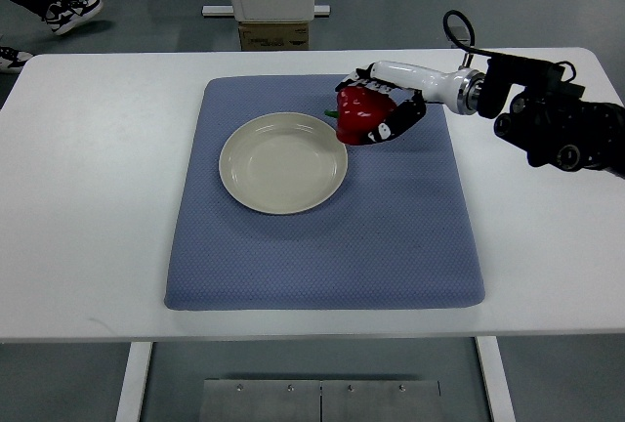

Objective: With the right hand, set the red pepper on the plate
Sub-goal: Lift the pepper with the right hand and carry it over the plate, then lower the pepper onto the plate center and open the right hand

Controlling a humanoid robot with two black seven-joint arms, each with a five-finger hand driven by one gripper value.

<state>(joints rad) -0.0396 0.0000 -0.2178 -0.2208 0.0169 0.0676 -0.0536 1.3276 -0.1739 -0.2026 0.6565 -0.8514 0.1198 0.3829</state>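
white table (88,197), blue mat (391,236): my right hand (386,109) grips the red pepper (359,114). cream plate (283,163) lies just left of it.

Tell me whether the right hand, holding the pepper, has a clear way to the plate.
Probably yes. The right hand grips the red pepper just beside the plate, at its upper right rim. The plate holds nothing, and only blue mat lies between them.

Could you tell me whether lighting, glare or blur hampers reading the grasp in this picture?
Top view: even, soft lighting and sharp focus; faint shadow under the plate; small highlights on the red pepper in the right hand; the white table is bright but not blown out.
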